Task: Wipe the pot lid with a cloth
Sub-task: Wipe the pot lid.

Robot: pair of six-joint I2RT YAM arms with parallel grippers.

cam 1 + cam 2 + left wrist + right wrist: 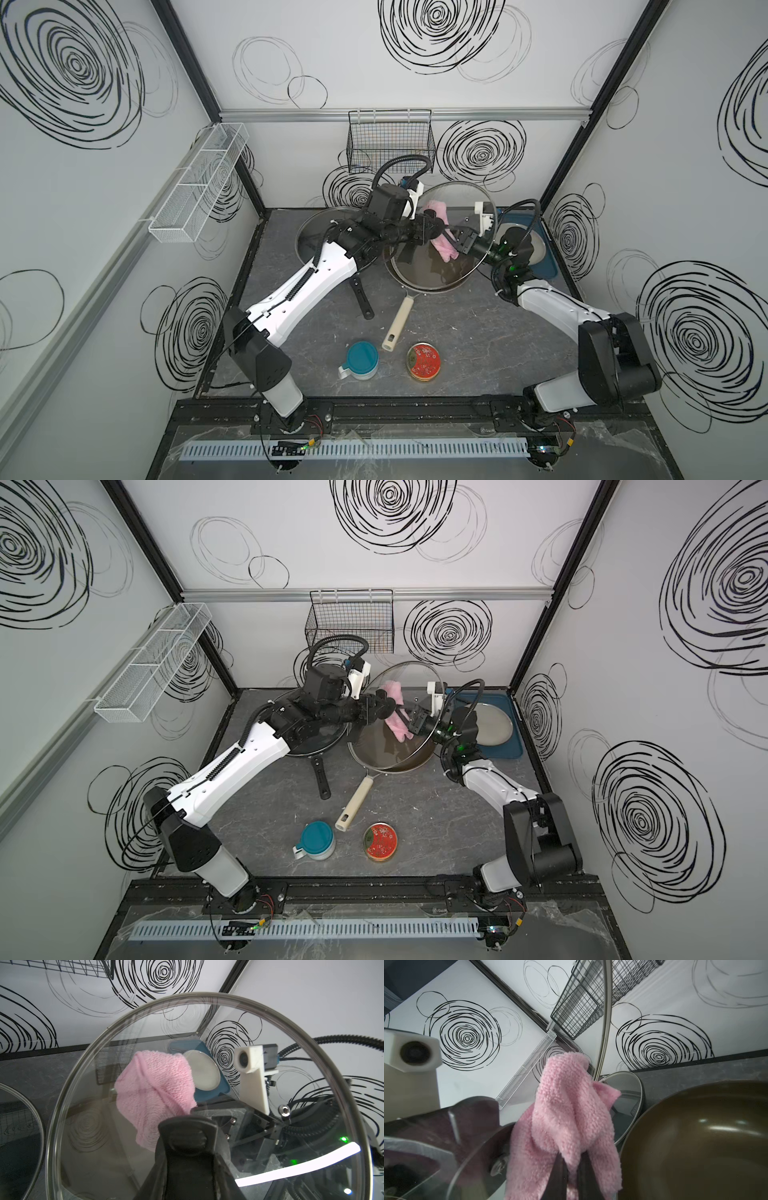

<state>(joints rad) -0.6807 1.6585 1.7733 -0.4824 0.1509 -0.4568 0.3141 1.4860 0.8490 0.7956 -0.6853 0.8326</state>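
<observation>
Over one wok [419,279], left gripper [433,226] clamps one lid [459,198], right gripper [572,1176] pinches one cloth [443,252].

Grey tabletop [457,353] bears black pan [360,297], brown pan [397,326], blue tray [550,268], teal cup [361,359], red tin [424,361].

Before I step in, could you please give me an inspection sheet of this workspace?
Surface: dark grey table.
Job's things: glass pot lid held tilted over the brown pan; pink cloth against the face opposite its knob.
Clutter: lidded pan, teal-lidded cup, red tin, blue tray holding a white plate.
Grippers: left gripper shut on the knob; right gripper shut on the cloth.
Cables: black hoses loop over both wrists.
Surroundings: white mesh basket on left wall, black wire basket on rear wall.
</observation>
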